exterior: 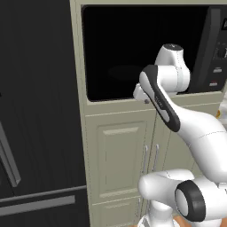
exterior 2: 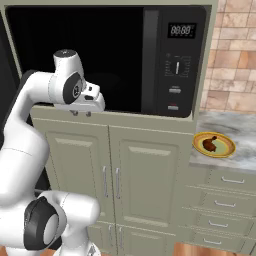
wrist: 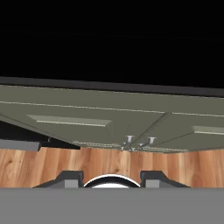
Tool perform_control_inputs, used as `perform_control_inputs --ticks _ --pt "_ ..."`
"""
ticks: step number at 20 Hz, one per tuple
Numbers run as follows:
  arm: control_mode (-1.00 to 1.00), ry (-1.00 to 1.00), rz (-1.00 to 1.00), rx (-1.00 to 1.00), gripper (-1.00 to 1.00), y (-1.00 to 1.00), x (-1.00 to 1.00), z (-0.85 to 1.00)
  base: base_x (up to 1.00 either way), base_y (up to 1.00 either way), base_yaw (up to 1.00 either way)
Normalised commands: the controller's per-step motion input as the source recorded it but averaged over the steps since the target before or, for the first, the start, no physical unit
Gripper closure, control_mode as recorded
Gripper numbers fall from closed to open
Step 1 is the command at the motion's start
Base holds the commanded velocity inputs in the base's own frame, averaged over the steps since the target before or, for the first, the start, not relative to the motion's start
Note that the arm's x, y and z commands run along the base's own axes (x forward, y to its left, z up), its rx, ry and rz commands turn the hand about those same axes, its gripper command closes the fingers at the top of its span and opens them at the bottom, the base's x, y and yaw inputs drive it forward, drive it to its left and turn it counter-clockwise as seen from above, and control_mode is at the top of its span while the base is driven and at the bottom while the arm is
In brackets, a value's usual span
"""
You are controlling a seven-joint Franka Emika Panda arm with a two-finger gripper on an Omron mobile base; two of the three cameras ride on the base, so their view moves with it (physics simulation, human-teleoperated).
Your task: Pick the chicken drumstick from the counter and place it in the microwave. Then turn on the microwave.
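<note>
Hovering half-open and empty at the cabinet front, the two-finger gripper (exterior 2: pixel 82 113) sits well left of the reddish-brown roasted chicken drumstick (exterior 2: pixel 210 144) on its round yellow plate (exterior 2: pixel 224 150), bone end up-right.

Beige panelled cabinet doors (exterior 2: pixel 125 175) with slim metal handles stand over a warm wooden plank floor (wrist: pixel 109 162), beside a tan brick wall (exterior 2: pixel 232 50).

Digital display (exterior 2: pixel 181 30) at top of microwave (exterior 2: pixel 107 60) control panel, right base view: pale digits, look like "00:00", blurry so not certain. Dial (exterior 2: pixel 176 67) below it has tick marks around it, no numbers legible. Buttons (exterior 2: pixel 174 90) under dial carry marks too small to read. Left base view: panel cut off at right, nothing legible. Hand view: no text.
</note>
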Motion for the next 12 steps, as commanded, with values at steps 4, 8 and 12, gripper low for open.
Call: perform_control_inputs --ticks 4,8,12 --pt "1.00 0.00 0.00 0.00 -1.00 0.00 0.00 0.00 0.00 0.00 0.00" --pt "1.00 0.00 0.00 0.00 -1.00 0.00 0.00 0.00 0.00 0.00 0.00" --pt "1.00 0.00 0.00 0.00 -1.00 0.00 0.00 0.00 0.00 0.00 0.00"
